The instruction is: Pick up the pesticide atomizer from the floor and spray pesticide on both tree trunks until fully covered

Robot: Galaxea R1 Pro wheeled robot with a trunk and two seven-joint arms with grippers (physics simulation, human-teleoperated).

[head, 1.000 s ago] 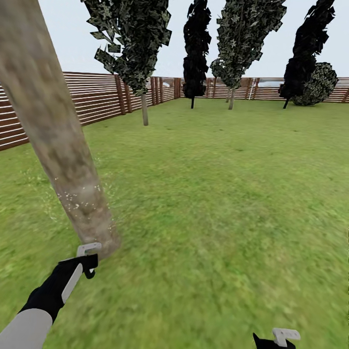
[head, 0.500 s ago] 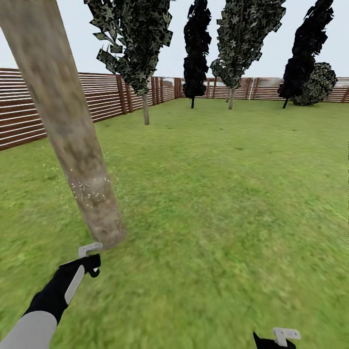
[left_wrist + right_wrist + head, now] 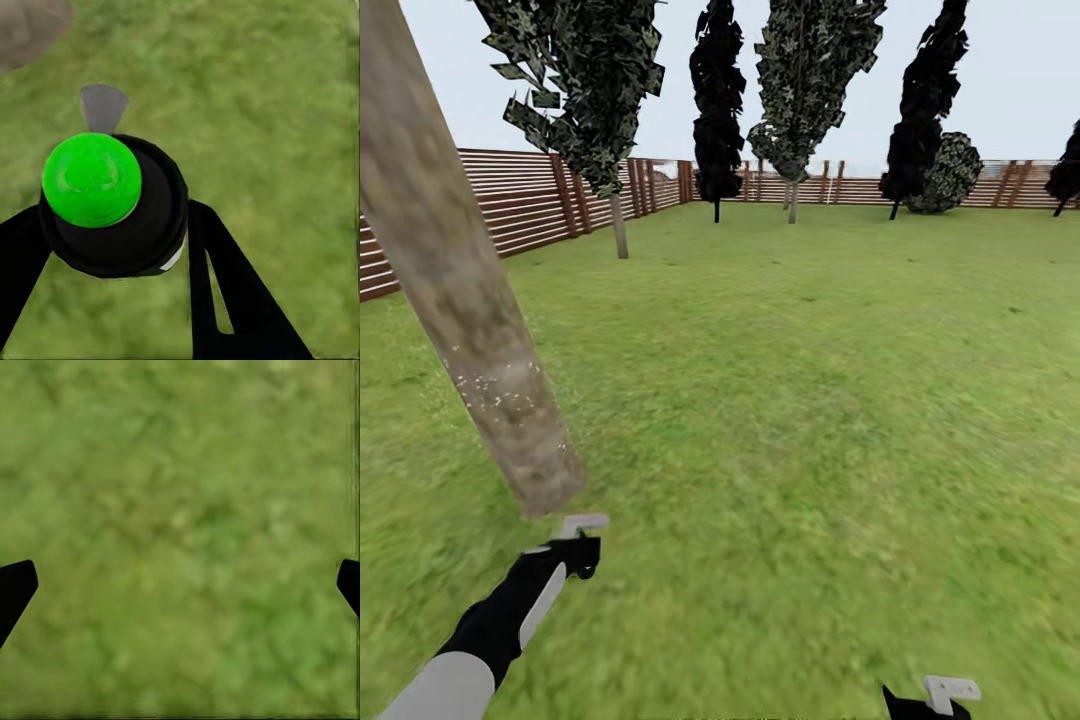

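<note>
While left pincer (image 3: 575, 545) grips atomizer (image 3: 112, 206) | trunk (image 3: 470, 330) near | right pincer (image 3: 180, 585) spread | lawn (image 3: 840, 400) open

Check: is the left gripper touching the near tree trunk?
Apart. The head view shows grass between the left gripper and the base of the tree trunk.

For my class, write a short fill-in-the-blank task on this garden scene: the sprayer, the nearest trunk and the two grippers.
1. The left gripper is shut on a dark sprayer with a bright ____ cap.
2. The nearest tree trunk carries tiny ____ specks of pesticide.
3. The right gripper's fingers stand wide ____ over bare grass.
4. Behind the lawn runs a brown slatted ____.

Missing words: green; white; open; fence
</note>
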